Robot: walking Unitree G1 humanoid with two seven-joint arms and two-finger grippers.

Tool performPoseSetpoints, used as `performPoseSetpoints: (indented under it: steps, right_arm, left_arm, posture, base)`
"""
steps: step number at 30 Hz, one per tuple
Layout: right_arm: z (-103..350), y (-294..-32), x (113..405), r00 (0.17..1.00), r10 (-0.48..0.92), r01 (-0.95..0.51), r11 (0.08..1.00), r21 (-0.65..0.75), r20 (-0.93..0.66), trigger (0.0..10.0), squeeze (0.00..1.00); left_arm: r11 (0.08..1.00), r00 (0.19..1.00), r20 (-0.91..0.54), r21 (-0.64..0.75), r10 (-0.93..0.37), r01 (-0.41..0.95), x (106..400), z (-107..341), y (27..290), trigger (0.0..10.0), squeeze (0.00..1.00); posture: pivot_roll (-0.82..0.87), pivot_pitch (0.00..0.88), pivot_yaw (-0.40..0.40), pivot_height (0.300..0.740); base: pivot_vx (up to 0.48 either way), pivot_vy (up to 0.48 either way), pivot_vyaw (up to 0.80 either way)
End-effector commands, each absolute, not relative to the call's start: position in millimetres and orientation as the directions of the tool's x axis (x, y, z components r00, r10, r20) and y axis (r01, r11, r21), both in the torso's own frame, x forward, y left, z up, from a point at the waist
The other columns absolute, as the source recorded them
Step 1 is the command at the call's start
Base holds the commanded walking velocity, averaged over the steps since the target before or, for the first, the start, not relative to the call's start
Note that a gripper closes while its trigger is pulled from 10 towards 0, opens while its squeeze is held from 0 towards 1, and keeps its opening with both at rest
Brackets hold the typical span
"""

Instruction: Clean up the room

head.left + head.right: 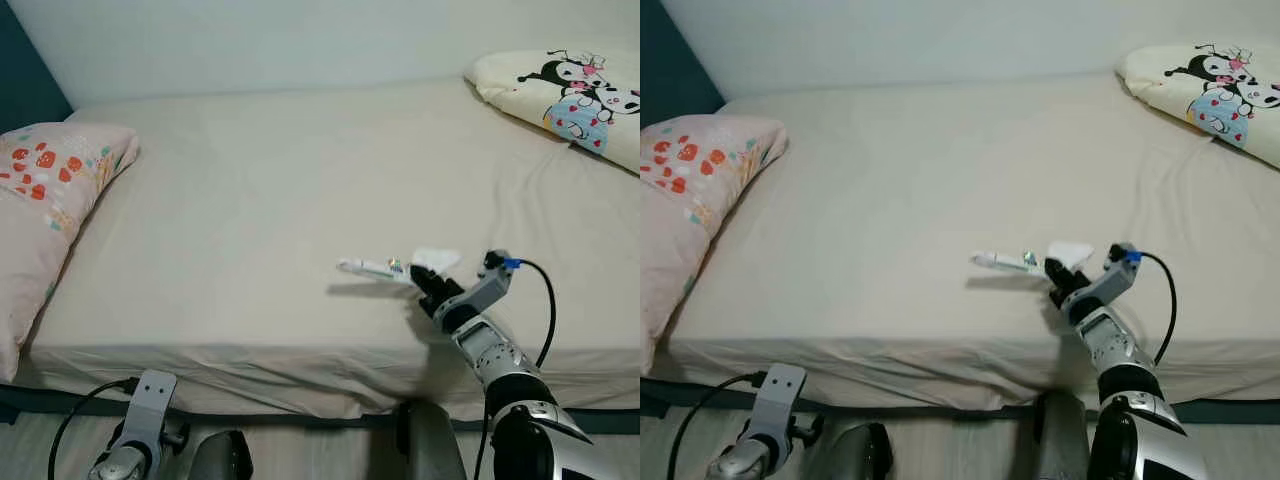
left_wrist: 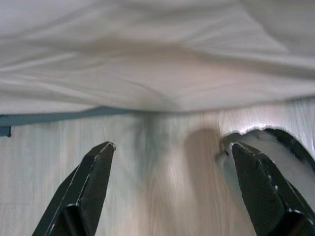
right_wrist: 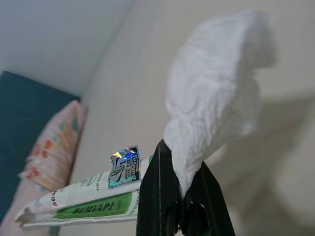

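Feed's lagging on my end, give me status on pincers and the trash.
Right pincer shut on white tissue and green-printed wrapper, held above the bed. Left pincer open, idle low by the bed edge. Nothing in the way.

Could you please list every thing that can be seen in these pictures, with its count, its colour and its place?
Bed: one, cream sheet, across the middle of the scene, against the wall.
Flowered pillow: one, pink with red and orange prints, at the bed's left end.
Cartoon pillow: one, cream with black, pink and blue figures, at the bed's far right corner.
Wrapper: one, white and green with a shiny sticker, held in the right gripper above the bed.
Tissue: one, white, crumpled, pinched in the same gripper.
Floor: pale wood, below the bed's edge.
Right gripper: black fingers shut on the tissue and the wrapper, over the near right part of the bed.
Left gripper: black fingers open, low beside the bed, above the floor.
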State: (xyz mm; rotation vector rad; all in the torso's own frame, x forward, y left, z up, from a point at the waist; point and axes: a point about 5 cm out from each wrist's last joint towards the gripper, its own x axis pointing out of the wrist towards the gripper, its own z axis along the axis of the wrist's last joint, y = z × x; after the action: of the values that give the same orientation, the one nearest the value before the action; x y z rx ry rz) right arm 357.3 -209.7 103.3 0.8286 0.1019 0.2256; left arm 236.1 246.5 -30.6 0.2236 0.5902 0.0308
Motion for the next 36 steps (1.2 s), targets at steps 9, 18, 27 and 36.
performPoseSetpoints:
  steps: [9,18,27,36]
  right_arm:
    - [108.0,-193.6,352.5,0.952,0.28,-0.283,0.634,0.72,0.127,0.0,0.0]
    - [109.1,-183.3,348.5,0.927,0.336,-0.349,0.605,0.716,0.167,0.0,0.0]
    - [104.4,-179.6,343.6,0.92,0.361,-0.356,0.613,0.705,0.152,0.0,0.0]
    - [99.2,-178.0,336.8,0.914,0.379,-0.363,0.608,0.706,0.143,0.0,0.0]
  left_arm:
    - [0.974,0.856,-0.469,0.159,0.218,-0.16,251.7,-12.9,264.4,10.0,0.0]
    - [0.957,0.827,-0.482,0.129,0.29,-0.261,249.9,-14.1,269.7,10.0,0.0]
    - [0.943,0.739,-0.588,0.175,0.33,-0.282,226.4,-34.7,270.0,10.0,0.0]
    - [0.941,0.659,-0.675,0.189,0.332,-0.28,203.2,-53.0,265.2,10.0,0.0]
  posture:
    - [-0.05,0.102,0.067,0.492]
    - [-0.06,0.087,0.065,0.506]
    - [-0.07,0.085,0.073,0.54]
    - [-0.09,0.093,0.072,0.583]
  base:
    - [0.0,0.0,0.0]
    - [0.0,0.0,0.0]
    - [0.0,0.0,0.0]
    - [0.0,0.0,0.0]
